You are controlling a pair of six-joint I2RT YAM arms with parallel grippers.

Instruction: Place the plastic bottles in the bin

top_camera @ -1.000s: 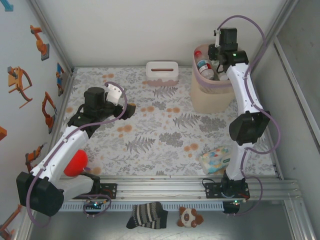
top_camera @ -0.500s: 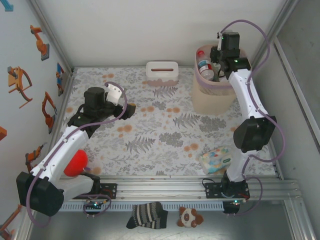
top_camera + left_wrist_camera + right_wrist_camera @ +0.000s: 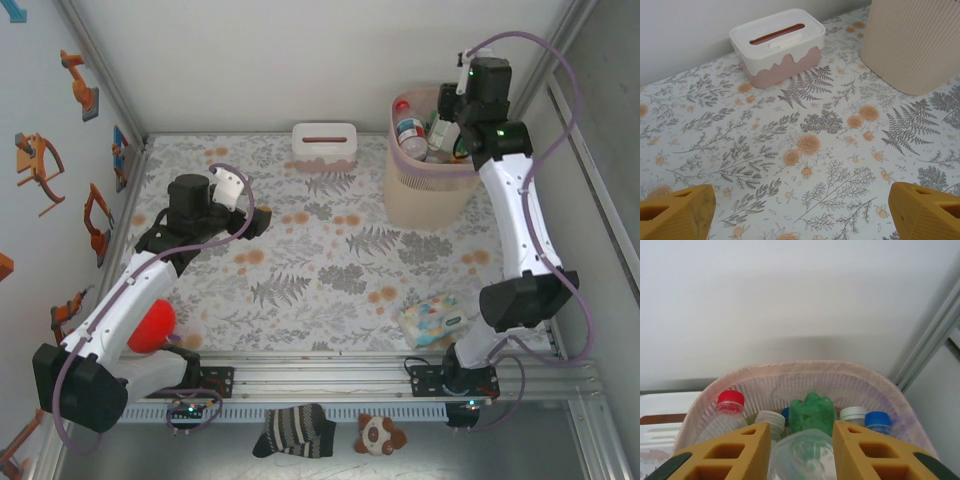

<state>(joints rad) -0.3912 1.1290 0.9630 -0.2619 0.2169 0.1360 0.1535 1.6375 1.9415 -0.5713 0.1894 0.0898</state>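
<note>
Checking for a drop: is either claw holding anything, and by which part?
Left claw: open, empty. Right claw: part open, above the bin; whether it holds anything cannot be told.

The left arm point(image 3: 120, 300) is bent at the elbow and reached forward on the left side; the left gripper point(image 3: 800, 215) is held well above the table with its fingers spread wide, nothing between them; the right arm point(image 3: 522, 215) is stretched far forward and raised; the right gripper point(image 3: 801, 450) is tipped downward, its fingers part open; whether they hold anything cannot be told.
</note>
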